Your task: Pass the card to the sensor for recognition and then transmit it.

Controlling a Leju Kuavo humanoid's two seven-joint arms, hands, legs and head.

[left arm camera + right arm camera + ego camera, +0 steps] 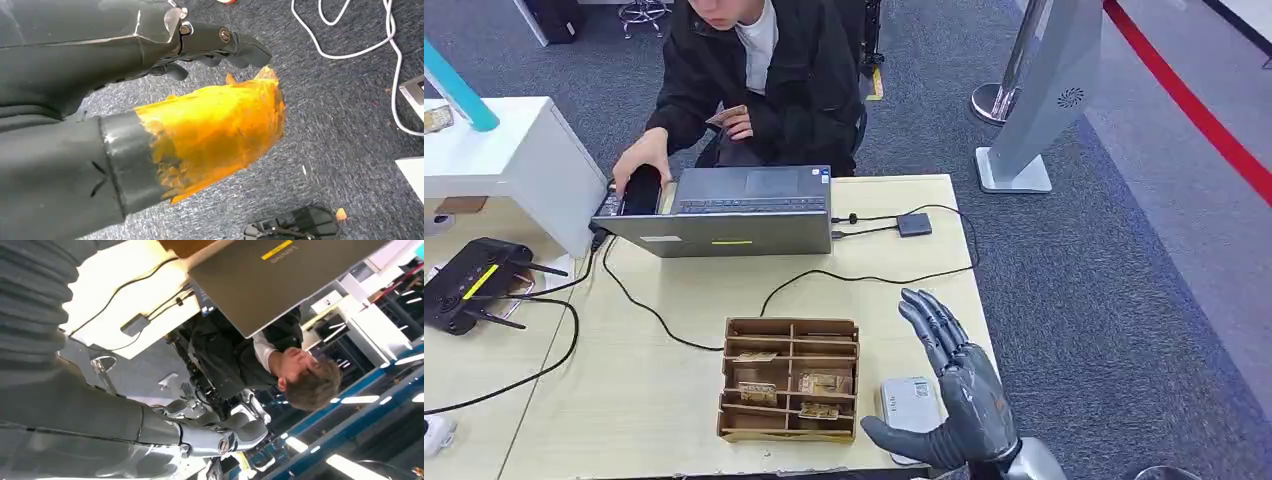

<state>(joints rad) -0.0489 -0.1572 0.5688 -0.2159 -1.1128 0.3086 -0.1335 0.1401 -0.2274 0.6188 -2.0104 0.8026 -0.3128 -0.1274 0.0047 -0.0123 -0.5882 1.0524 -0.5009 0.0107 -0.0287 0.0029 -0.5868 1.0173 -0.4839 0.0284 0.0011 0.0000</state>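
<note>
— Cards (757, 392) sit in the wooden organiser (790, 379) on the table (694, 300), tucked into the nearer compartments; none has been lifted out.

— And the sensor?

— Probably that small white reader (911, 402) just right of the organiser, though the thumb covers part of it and I can't read its face clearly.

— Right hand (952, 395)?

— Raised over the table's near right corner, fingers spread and straight, palm toward the box, holding nothing. The left hand (220, 47) hangs down by the carpet, fingers open and nearly straight, nothing in them as far as I can see; an orange-wrapped part (215, 130) of it sits in front.

— What could go wrong?

— The cards lie flat in narrow slots, so thick fingers may catch the dividers and drag the box, or pinch two cards. The black cable (824, 275) runs close behind. The person (754, 70) at the laptop (734, 212) is well clear.
</note>
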